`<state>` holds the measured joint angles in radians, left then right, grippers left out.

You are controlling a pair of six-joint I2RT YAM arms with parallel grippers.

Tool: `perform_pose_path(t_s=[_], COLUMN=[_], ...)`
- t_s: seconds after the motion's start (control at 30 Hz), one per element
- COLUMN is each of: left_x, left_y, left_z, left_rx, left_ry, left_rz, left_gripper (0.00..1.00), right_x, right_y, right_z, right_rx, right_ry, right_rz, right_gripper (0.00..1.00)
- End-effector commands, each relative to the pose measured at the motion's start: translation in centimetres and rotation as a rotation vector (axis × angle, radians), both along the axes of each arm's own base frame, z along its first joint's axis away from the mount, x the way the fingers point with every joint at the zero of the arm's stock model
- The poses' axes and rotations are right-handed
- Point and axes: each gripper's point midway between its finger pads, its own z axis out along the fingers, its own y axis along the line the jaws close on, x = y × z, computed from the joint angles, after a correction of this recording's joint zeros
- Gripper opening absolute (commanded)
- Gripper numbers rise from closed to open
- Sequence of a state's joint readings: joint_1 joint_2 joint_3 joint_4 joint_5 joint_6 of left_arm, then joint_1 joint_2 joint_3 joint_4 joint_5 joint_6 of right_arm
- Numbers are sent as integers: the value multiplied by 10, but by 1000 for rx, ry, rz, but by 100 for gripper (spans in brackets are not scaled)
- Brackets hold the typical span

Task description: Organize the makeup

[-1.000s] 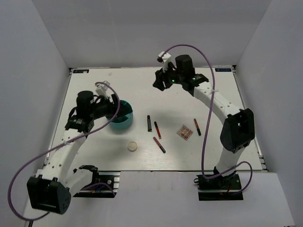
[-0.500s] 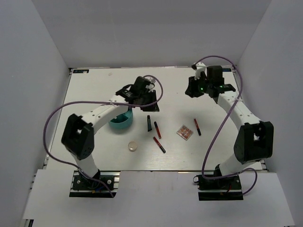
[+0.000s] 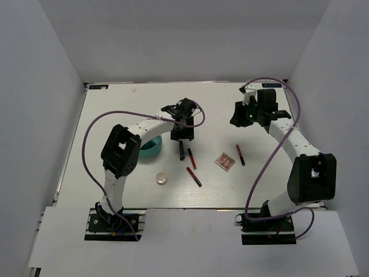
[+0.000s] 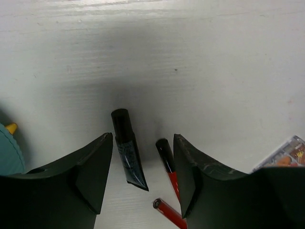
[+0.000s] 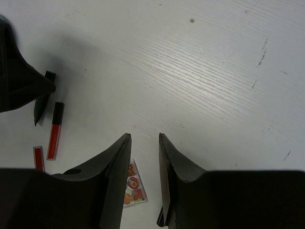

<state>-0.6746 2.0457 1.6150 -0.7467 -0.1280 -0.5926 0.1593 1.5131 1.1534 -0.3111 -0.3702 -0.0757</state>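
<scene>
The black tube (image 4: pixel 127 153) lies flat on the white table (image 3: pixel 127 95), just below the centre of the top view. Its long axis runs nearly top to bottom of that frame; in the left wrist view the round cap is pointed toward the upper edge and the flattened, tapered end toward the lower right; the body is seen as glossy black. A red-black stick (image 4: pixel 166 160) is laid just beside it on the right, almost parallel, black cap uppermost; a second stick (image 3: pixel 194 176) is set lower and slanted; a third stick (image 3: pixel 240 154) is placed just right of the square pinkish palette (image 3: pixel 225 161); the round cream compact (image 3: pixel 162 179) is found to the lower left of the group. The left arm is stretched from the lower left up and across to the centre, over the teal tub (image 3: pixel 153 149), with the left gripper (image 4: pixel 143 139) held over the tube; its fingers are spread wide, one on either side of the tube, and no contact can be made out. The right arm is reached toward the upper right of the top view; the right gripper (image 5: pixel 144 138) is held above the table, fingers parted by a narrow gap and closed on nothing.
</scene>
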Motion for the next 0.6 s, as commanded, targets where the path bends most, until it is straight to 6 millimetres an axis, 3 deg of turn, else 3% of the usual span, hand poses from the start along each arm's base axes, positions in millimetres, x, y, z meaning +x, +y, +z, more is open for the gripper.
perform_pose_path(t_s=[0.0, 0.2, 0.43, 0.57], left_x=[10, 7, 8, 3], left_y=[1, 8, 11, 7], left_z=[14, -6, -15, -25], left_rx=[30, 91, 118, 115], left_ry=[-50, -3, 15, 57], left_rz=[25, 46, 52, 34], left_gripper=[64, 62, 60, 54], right_x=[0, 0, -1, -2], right_y=[0, -3, -3, -3], right_z=[17, 19, 18, 19], right_rx=[37, 52, 65, 68], right_ry=[-50, -48, -37, -39], right_rz=[-3, -16, -19, -19], right_gripper=[36, 36, 36, 36])
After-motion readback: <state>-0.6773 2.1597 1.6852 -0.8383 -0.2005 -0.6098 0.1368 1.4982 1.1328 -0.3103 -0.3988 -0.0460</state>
